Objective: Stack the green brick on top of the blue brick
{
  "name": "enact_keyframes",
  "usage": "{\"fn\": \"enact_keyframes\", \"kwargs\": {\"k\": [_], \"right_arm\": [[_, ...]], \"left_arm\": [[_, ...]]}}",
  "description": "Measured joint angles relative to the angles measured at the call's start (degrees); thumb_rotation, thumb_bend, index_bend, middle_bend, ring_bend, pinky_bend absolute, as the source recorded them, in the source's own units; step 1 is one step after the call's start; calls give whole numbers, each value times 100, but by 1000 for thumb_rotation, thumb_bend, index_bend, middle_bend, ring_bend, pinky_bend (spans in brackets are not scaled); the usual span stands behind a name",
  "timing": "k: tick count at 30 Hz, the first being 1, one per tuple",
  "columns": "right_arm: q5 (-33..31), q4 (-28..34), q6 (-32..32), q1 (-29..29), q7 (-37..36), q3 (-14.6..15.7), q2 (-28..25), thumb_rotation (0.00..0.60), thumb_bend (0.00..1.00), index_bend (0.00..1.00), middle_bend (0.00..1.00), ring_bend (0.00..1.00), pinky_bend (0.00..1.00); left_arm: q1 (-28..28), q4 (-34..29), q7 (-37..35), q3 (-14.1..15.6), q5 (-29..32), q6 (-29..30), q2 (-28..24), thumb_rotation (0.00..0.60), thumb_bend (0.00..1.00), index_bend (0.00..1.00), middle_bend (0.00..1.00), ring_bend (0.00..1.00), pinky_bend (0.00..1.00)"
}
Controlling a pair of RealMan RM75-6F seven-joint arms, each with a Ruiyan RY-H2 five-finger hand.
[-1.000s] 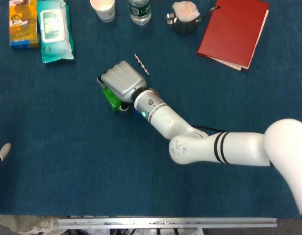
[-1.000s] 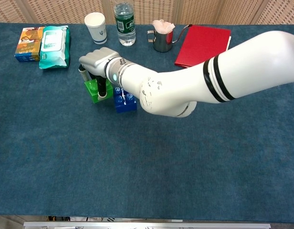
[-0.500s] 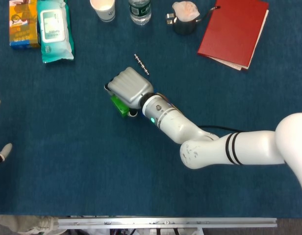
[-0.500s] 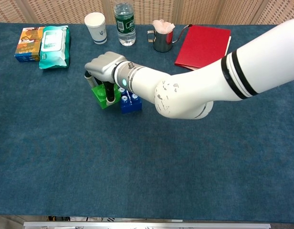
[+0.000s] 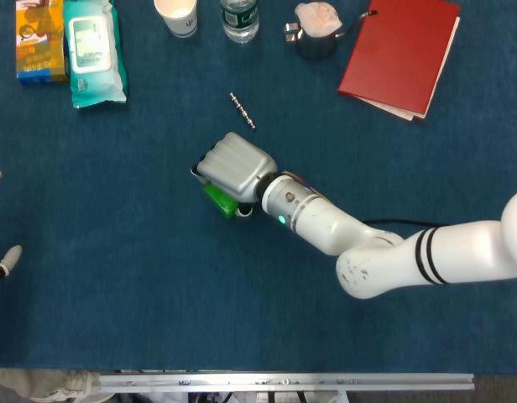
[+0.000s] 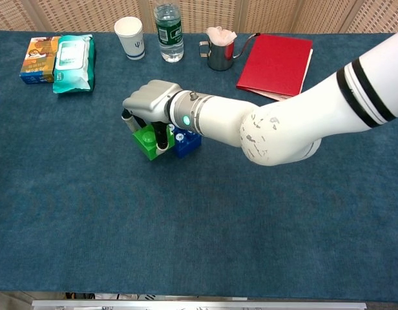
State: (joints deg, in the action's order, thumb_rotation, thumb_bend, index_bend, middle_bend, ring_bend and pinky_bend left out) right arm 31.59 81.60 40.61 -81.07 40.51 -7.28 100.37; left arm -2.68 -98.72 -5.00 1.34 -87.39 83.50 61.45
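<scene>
Right hand (image 6: 150,103) curled down over the green brick (image 6: 147,142), gripping it: dark fingers with pale tips press its near face in the chest view, while the head view shows only a green edge (image 5: 219,200) below the hand's (image 5: 235,166) silver back. The green brick sits tilted, its lower corner at or just above the blue worktop (image 6: 186,226); contact with the cloth cannot be judged. The blue brick (image 6: 186,142) lies immediately to the right of the green one, partly hidden behind the wrist, and touching or nearly touching it. The green brick is beside the blue brick, not on top of it.

Left hand: only pale fingertips (image 5: 2,260) show at the left border of the head view; its posture cannot be determined.

Along the far edge stand a paper cup (image 6: 129,35), a water bottle (image 6: 168,29), a metal pitcher (image 6: 219,51) and a red book (image 6: 273,61).
</scene>
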Motion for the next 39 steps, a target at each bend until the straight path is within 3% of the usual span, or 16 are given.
{"fn": "enact_keyframes", "kwargs": {"k": [11,24,39], "right_arm": [[567,237,151,188,-479,-164,-303,600,226,528,516,435,501],[881,950,-104,323,-716,88,-1170,600,226,529,516,435,501],[1098,605,-186,441,-946,372,-1140,600,226,529,516,435,501]], "left_arm": [[3,-36,28,-3,-6,12,-13,600,222,134,205,178,202],[-27,-99,114,-3,-33,-17,23,600,223,134,205,178,202],[-30,-115,144,-3,-15,-28,54,600,223,134,205,178,202]]}}
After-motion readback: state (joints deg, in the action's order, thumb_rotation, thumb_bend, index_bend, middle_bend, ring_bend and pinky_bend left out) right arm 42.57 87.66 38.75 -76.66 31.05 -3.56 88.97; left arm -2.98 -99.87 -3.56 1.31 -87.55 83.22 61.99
